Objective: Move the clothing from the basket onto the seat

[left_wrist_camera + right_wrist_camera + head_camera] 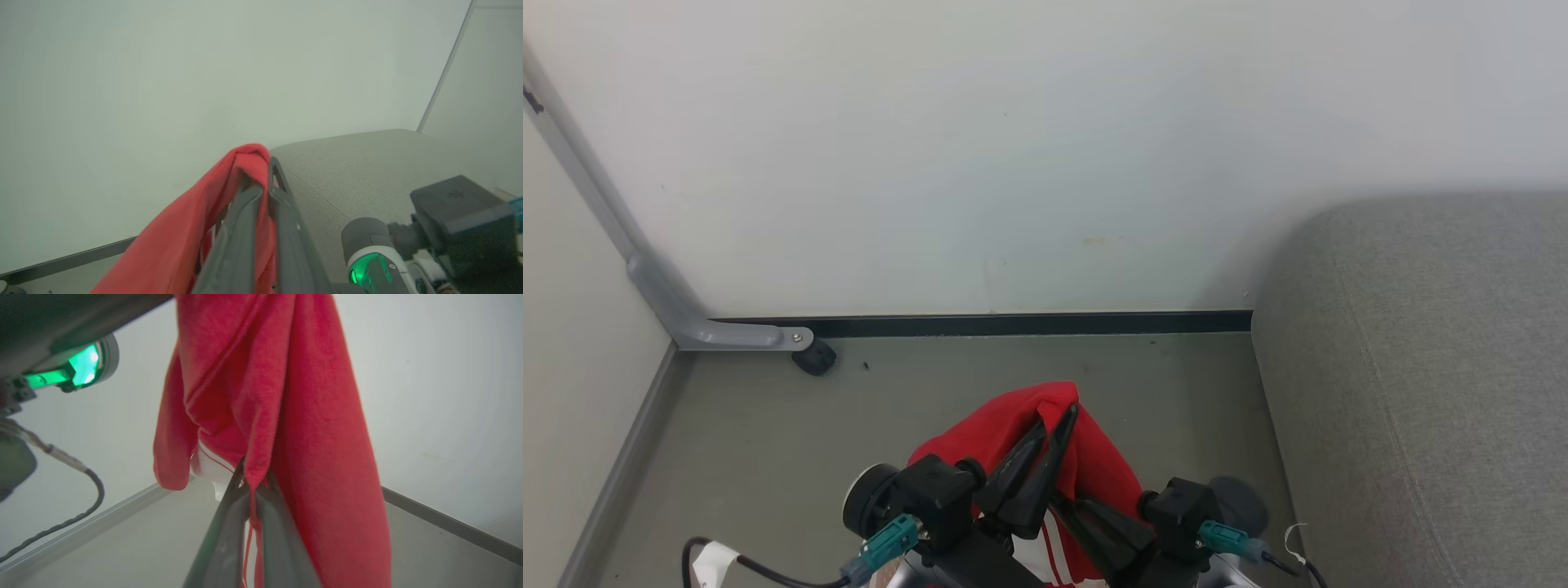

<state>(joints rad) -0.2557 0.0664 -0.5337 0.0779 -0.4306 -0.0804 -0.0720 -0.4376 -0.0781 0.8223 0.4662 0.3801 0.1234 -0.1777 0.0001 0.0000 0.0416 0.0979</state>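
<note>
Grey floor [768,441] meets a white wall [1013,163]; the clothing [1005,429] hangs above it, left of the seat [1421,367], pinched by the left gripper [264,175] and the right gripper [253,484]. Trailing folds could catch the seat's edge, or a thin pinch could slip, dropping it short

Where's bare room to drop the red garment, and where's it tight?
Free: the seat, bare from its rounded edge to the right picture edge; the floor between black skirting and the clothing. Tight: low centre, where left gripper and right gripper both clamp the clothing; grey bracket with caster at the left wall.
</note>
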